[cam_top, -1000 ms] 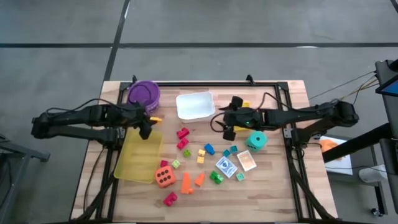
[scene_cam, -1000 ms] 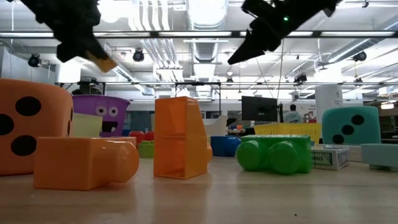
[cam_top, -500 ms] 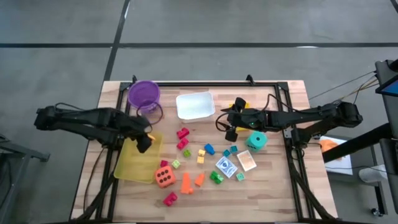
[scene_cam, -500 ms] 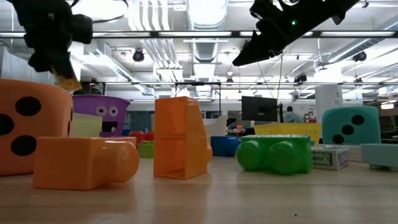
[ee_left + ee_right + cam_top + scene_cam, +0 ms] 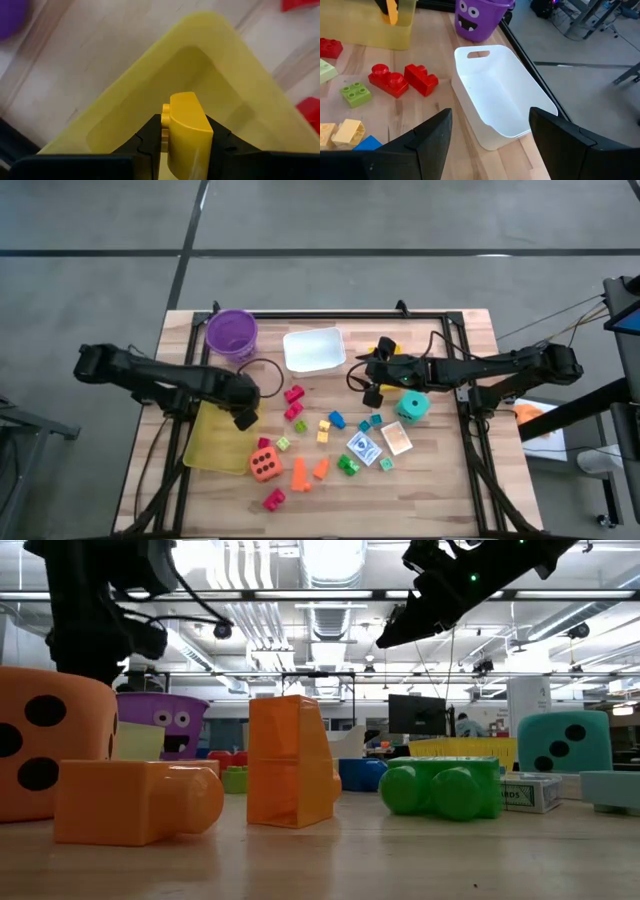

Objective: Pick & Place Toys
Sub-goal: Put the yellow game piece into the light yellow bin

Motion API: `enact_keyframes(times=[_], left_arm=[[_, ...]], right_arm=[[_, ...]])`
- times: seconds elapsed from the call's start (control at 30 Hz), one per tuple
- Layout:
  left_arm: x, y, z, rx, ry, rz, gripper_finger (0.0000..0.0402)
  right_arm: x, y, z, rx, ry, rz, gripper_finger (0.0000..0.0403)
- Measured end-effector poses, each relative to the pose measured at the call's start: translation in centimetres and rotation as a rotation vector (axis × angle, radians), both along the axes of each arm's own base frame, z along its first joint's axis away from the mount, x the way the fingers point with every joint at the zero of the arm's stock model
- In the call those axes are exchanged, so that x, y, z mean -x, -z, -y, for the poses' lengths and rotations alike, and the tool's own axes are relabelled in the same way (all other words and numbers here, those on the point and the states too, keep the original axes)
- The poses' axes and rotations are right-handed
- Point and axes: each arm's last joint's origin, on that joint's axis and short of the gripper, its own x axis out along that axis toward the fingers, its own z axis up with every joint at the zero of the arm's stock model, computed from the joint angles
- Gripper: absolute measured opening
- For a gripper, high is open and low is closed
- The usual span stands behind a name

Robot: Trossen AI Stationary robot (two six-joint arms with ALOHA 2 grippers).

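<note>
My left gripper hangs over the far right corner of the yellow tray, shut on a small yellow block. The right wrist view shows the same block above the tray. My right gripper hovers open and holds nothing, to the right of the white tray. Toys lie on the wood: four red blocks, an orange die, a teal die, two cards, a green block and orange blocks. My left gripper pinches the yellow block by two opposite sides between its two fingers. The fingers come from above and point down. The block is lifted clear, above the inside of the yellow tray.
A purple bowl stands at the far left, beyond the yellow tray. A black frame runs along the table's far edge and sides. Bare wood shows along the near edge.
My left gripper has carried the yellow block from beside the purple bowl toward the near edge and down, tipping until it points down over the yellow tray. It stays shut on the block.
</note>
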Motion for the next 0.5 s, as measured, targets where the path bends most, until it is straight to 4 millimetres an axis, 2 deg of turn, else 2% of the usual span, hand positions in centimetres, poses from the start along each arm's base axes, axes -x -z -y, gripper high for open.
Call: enact_keyframes(times=[0.3,0.5], left_arm=[[-1.3,1.8,0.1,-0.003,0.048,-0.003,0.0084],[-0.9,2.6,0.1,-0.004,0.051,-0.011,0.0084]], right_arm=[[0.0,0.0,0.0,-0.004,0.002,0.002,0.0263],[0.0,0.1,-0.1,-0.006,0.001,-0.005,0.0263]])
